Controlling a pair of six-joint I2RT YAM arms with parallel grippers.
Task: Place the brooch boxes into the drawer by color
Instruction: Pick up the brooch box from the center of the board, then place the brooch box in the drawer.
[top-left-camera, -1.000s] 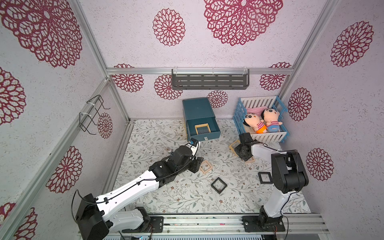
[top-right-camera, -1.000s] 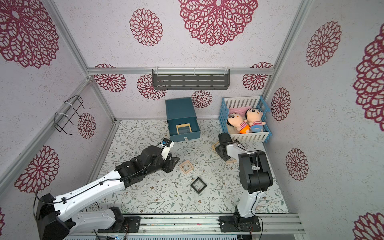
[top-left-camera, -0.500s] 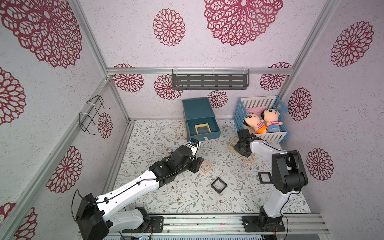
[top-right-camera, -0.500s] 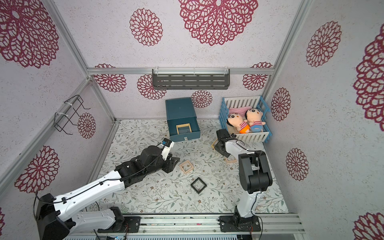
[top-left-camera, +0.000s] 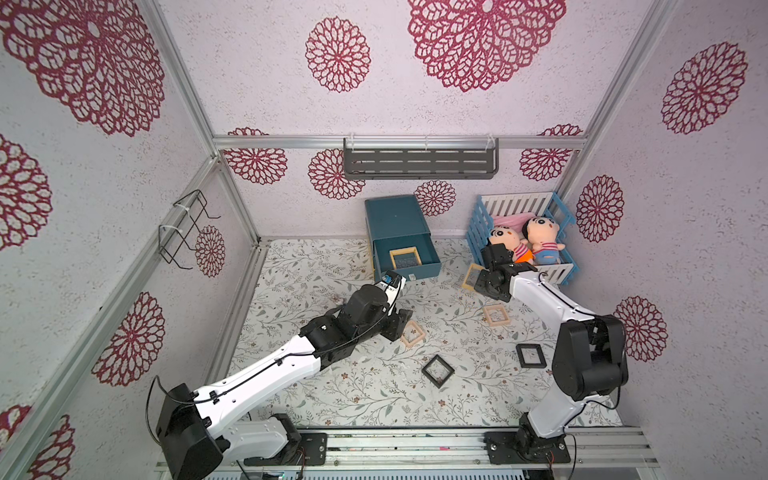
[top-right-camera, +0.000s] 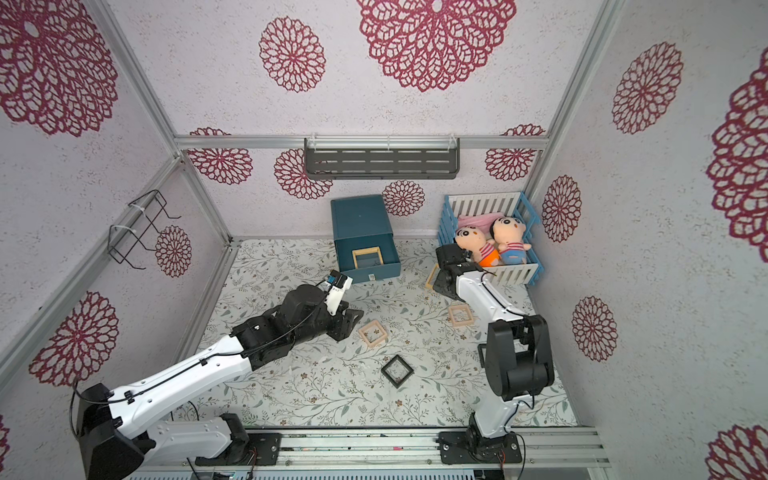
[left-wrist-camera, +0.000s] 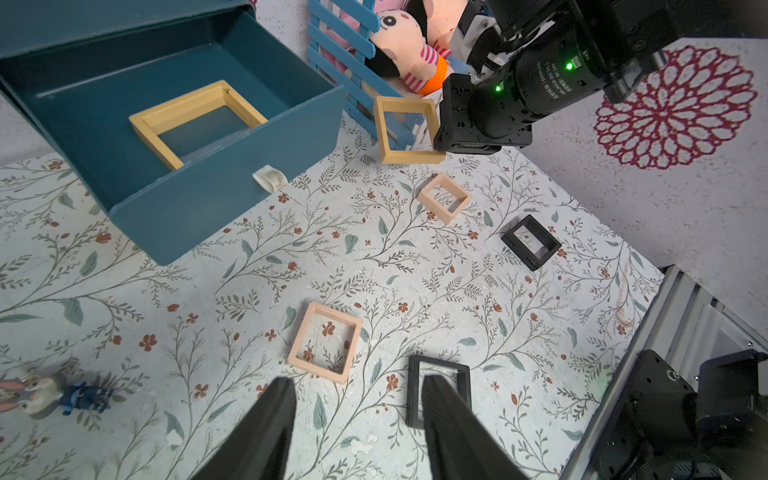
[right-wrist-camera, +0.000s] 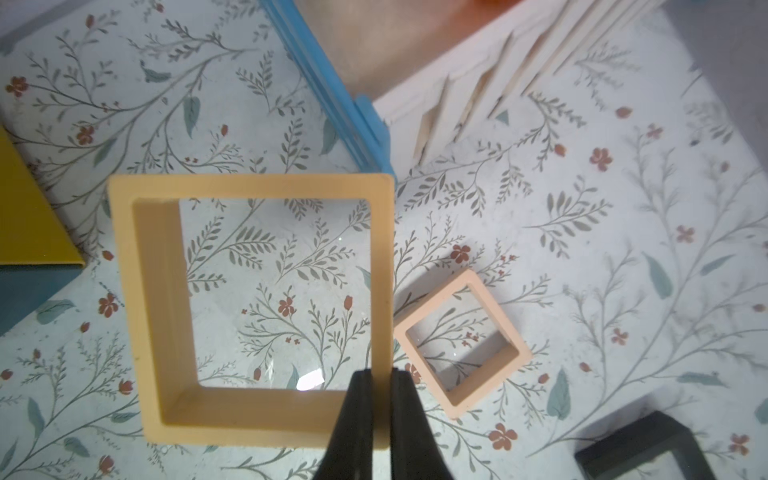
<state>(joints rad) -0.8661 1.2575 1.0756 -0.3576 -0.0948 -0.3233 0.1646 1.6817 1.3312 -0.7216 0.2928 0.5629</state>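
Yellow brooch box (right-wrist-camera: 249, 299) — my right gripper (right-wrist-camera: 380, 374) is pinched tight on 1 side of its frame. It holds the box tilted, just beside the blue-and-white crib (top-left-camera: 523, 203) and to the right of the drawer chest (top-left-camera: 397, 216). I can't tell whether its low edge touches the floral mat (top-left-camera: 332, 395).

1 drawer (left-wrist-camera: 187, 199) of the chest stands pulled out, with the other yellow box (left-wrist-camera: 199, 120) lying flat inside.

My left gripper (left-wrist-camera: 359, 382) hovers over the mat with its jaws apart and nothing between them. 1 pink box (left-wrist-camera: 325, 340) lies flat just ahead of it. 1 black box (left-wrist-camera: 438, 370) sits partly behind a finger in the left wrist view.

The 2nd pink box (top-left-camera: 496, 314) and 2nd black box (top-left-camera: 530, 355) lie flat on the mat — both close to the right arm.
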